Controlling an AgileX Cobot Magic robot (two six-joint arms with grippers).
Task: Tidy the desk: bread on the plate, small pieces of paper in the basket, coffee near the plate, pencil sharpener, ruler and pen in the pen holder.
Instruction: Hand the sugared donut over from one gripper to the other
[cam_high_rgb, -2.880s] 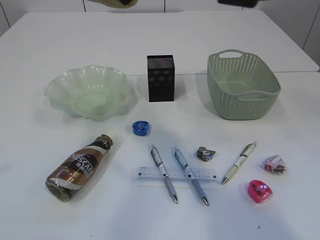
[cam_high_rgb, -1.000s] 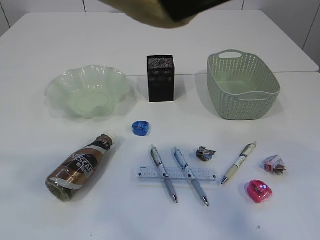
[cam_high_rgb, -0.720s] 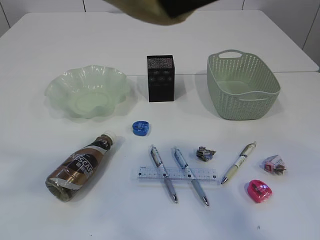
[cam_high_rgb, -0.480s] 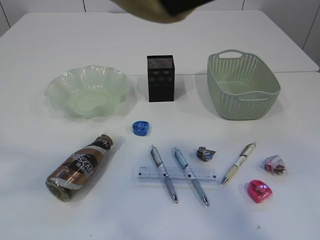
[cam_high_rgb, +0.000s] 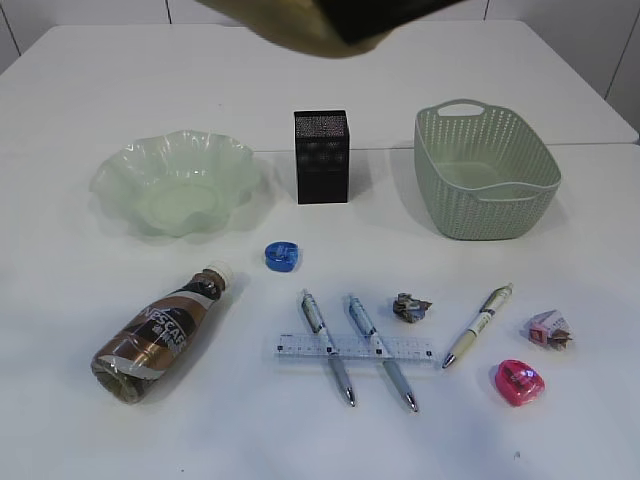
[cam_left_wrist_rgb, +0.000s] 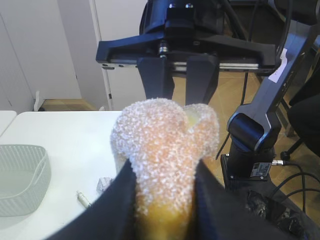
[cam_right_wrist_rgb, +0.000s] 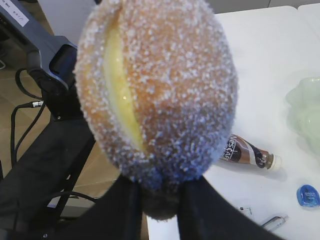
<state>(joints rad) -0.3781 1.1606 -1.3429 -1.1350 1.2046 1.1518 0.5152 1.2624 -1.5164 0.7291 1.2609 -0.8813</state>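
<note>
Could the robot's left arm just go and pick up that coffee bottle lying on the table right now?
Probably not yet. Nothing stands around the coffee bottle, but the left gripper is clamped on the sugared bread, which the right gripper also grips, high above the table.

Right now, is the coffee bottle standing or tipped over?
Tipped over. The coffee bottle lies on its side on the table, cap pointing toward the plate, base toward the near edge.
</note>
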